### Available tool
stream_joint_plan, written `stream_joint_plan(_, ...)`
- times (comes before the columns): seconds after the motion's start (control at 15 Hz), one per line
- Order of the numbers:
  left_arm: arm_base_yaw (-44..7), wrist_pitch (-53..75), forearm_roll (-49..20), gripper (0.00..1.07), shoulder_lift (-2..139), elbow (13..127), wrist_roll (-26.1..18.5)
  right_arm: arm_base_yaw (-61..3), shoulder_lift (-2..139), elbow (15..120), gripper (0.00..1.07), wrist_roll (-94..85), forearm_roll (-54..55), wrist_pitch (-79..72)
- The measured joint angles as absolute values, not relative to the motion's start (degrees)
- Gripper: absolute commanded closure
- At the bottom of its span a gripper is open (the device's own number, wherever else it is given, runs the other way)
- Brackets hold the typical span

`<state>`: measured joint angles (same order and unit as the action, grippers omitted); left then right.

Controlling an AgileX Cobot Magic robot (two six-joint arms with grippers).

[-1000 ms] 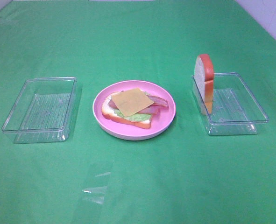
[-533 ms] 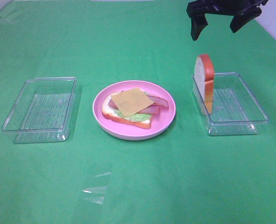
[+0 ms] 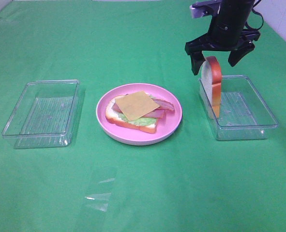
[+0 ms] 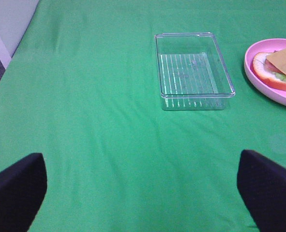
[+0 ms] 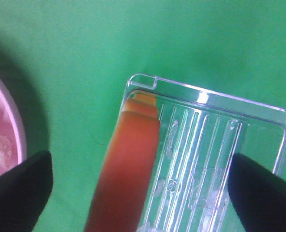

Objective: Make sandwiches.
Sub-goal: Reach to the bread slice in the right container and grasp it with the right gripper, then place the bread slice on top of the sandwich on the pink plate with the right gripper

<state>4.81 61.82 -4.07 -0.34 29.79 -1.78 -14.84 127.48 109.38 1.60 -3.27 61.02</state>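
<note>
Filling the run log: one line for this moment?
right gripper: open, above upright bread slice | plate stack: untopped | left gripper: open, idle

You have the right gripper [image 3: 220, 54] with its fingers [image 3: 197, 58] spread either side of the upright bread slice [image 3: 212, 82], whose tray wall [image 3: 208, 108] crowds it on the plate [image 3: 174, 126] side, while open desk [image 3: 143, 193] lies around the left tray [image 3: 17, 128].
</note>
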Motion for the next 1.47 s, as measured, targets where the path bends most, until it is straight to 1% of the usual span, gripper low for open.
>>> stream_joint_plan(0.27,4.81,61.82,-4.07,0.07,-0.34,29.79,-1.78,-14.84,129.09,109.38,0.14,1.83,-3.27,64.0)
stream_joint_plan(0.33,4.81,61.82,-4.07,0.07,-0.34,29.79,-1.78,-14.84,129.37,109.38,0.18,2.18,-3.27,64.17)
stream_joint_plan(0.4,4.81,61.82,-4.07,0.07,-0.34,29.79,-1.78,-14.84,129.49,109.38,0.24,2.23,-3.27,64.17)
stream_joint_plan(0.47,4.81,61.82,-4.07,0.07,-0.34,29.79,-1.78,-14.84,129.66,109.38,0.34,2.41,-3.27,64.23)
stream_joint_plan(0.53,4.81,61.82,-4.07,0.07,-0.34,29.79,-1.78,-14.84,129.66,109.38,0.53,2.52,-3.27,64.23)
stream_joint_plan(0.67,4.81,61.82,-4.07,0.07,-0.34,29.79,-1.78,-14.84,129.66,109.38,0.76,3.95,-3.27,64.23)
stream_joint_plan(0.73,4.81,61.82,-4.07,0.07,-0.34,29.79,-1.78,-14.84,129.66,109.38,0.85,4.18,-3.27,64.29)
stream_joint_plan(0.8,4.81,61.82,-4.07,0.07,-0.34,29.79,-1.78,-14.84,129.66,109.38,0.91,4.18,-3.15,64.4)
stream_joint_plan(1.13,4.81,61.82,-4.07,0.07,-0.34,29.79,-1.78,-14.84,129.37,109.38,0.92,4.58,-3.21,65.37)
stream_joint_plan(1.47,4.81,61.82,-4.07,0.07,-0.34,29.79,-1.78,-14.84,121.52,109.38,0.92,3.5,-3.27,66.92)
